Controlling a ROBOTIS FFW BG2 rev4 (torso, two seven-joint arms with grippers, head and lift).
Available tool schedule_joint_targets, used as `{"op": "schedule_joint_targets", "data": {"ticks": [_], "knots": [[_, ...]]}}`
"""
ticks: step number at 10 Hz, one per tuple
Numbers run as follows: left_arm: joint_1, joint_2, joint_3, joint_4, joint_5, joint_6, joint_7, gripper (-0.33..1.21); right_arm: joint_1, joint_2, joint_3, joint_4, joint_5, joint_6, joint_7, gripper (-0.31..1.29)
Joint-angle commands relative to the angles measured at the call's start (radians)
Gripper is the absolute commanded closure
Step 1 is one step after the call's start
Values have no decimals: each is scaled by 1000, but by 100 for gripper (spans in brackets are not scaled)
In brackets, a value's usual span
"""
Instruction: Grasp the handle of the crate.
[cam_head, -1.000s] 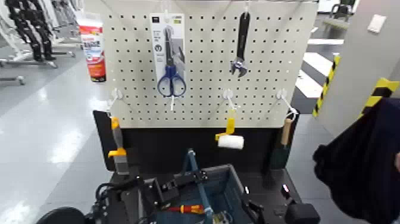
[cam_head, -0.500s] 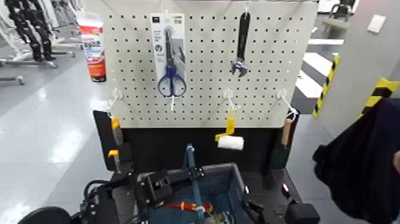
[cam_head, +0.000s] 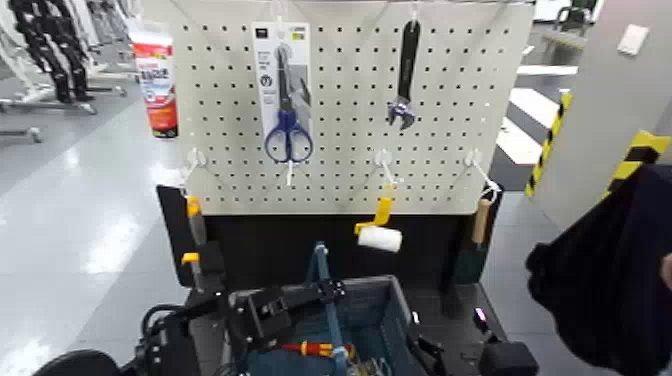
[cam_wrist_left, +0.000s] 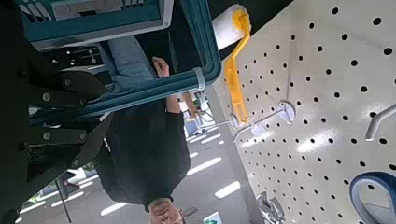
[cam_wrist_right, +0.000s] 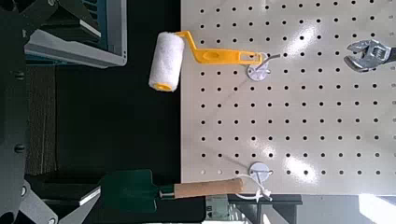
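Black surface before a pegboard, on glossy grey floor. Paint roller and trowel hang beyond the crate. Left tool pinches the upright handle above the crate; right tool, spread, lies beside it. Screwdriver inside.

Above the crate, the black panel stands close behind and blocks the way forward. The paint roller hangs in front of it. Inside the crate, a screwdriver lies near the handle.
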Motion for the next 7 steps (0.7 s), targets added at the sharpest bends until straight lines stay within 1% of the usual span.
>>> {"op": "schedule_joint_targets", "data": {"ticks": [1,7], "knots": [[8,-6,2,5,14,0,0,118,0,1,1,2,11,-8,-3,15],[15,-15,5,6,17,0,0,118,0,-1,3,0,22,-13,-9,14]]}}
